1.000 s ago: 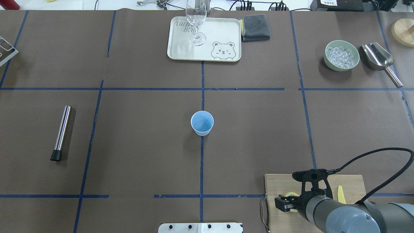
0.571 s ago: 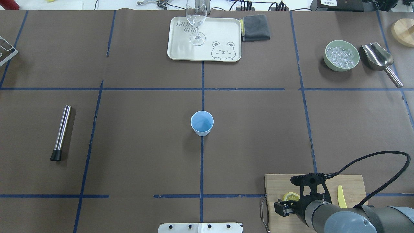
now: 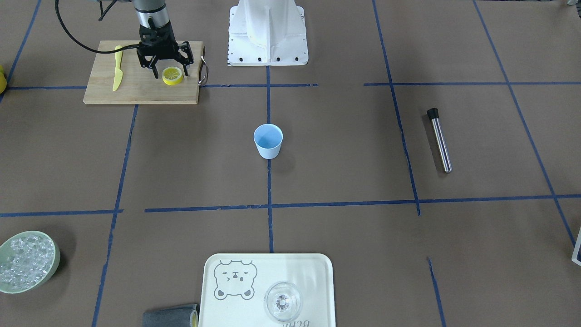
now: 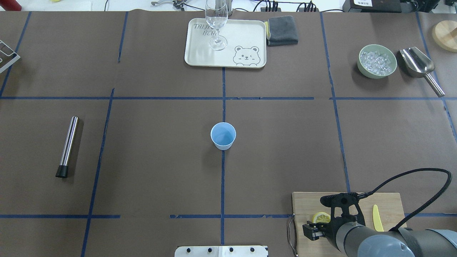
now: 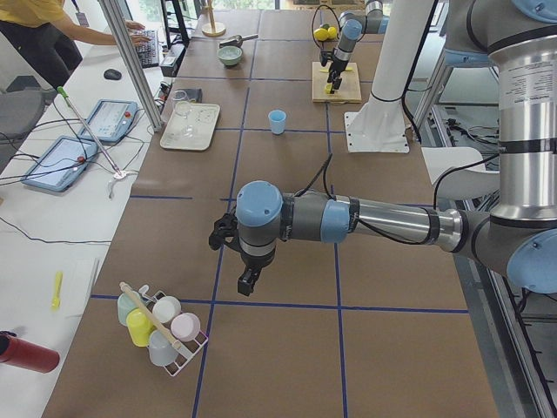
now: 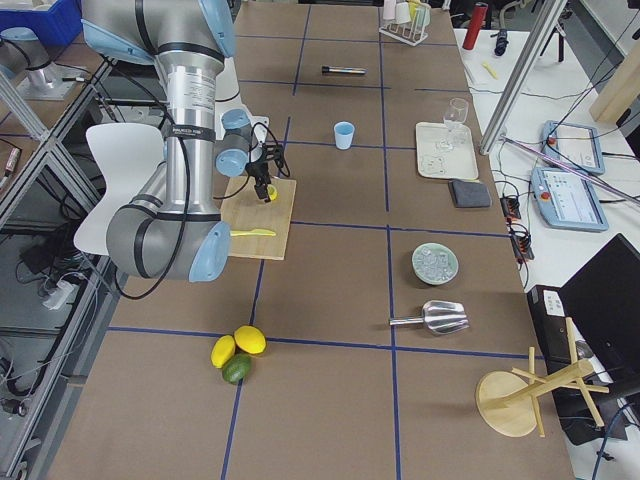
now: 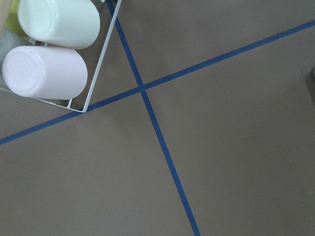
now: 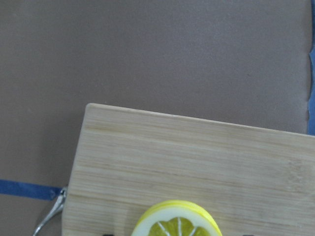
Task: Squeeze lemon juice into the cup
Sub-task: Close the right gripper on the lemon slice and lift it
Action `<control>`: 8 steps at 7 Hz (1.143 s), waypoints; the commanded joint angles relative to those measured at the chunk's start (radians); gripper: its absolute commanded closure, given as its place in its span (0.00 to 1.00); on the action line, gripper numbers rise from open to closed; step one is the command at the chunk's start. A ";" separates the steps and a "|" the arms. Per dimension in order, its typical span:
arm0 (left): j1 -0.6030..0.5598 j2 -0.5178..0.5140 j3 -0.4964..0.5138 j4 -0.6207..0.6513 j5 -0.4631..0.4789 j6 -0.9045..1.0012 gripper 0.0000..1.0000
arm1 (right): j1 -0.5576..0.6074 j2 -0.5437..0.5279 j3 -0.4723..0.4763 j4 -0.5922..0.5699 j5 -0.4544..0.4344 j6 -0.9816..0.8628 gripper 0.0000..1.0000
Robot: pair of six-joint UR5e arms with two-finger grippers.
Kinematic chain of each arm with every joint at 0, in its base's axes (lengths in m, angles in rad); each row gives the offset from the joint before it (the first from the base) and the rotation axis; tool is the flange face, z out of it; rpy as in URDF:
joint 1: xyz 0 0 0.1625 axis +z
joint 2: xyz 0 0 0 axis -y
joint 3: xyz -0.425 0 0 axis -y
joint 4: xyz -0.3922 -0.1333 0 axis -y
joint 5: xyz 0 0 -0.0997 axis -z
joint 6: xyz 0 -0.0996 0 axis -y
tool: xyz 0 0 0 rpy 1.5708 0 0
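Note:
One lemon slice (image 3: pixel 173 76), with yellow rind and a pale face, lies flat on the wooden cutting board (image 3: pixel 136 88) near the robot's base. My right gripper (image 3: pixel 169 71) is open and hangs just above the board, its fingers either side of the slice and apart from it. The slice sits at the bottom edge of the right wrist view (image 8: pixel 177 222) and shows just beyond the gripper (image 4: pixel 311 230) in the overhead view (image 4: pixel 321 217). The light-blue cup (image 4: pixel 223 135) stands upright in the table's middle. My left gripper (image 5: pixel 244 277) hangs over the far left end; I cannot tell if it is open.
A yellow toy knife (image 4: pixel 377 217) lies on the board. A tray (image 4: pixel 200 53) with a stemmed glass (image 4: pixel 217 21), a grey cloth (image 4: pixel 282 30), a bowl of ice (image 4: pixel 360 67) and a scoop (image 4: pixel 417 64) stand at the back. A metal tube (image 4: pixel 68 144) lies at left. A cup rack (image 5: pixel 161 326) stands by my left gripper.
My right arm has drawn back a little toward the robot's base, so more of the lemon slice shows. The cup and the left arm have not moved.

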 commanded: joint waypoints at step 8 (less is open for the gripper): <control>-0.002 -0.005 -0.006 0.002 0.000 0.000 0.00 | 0.002 0.002 0.008 0.002 -0.009 -0.002 0.65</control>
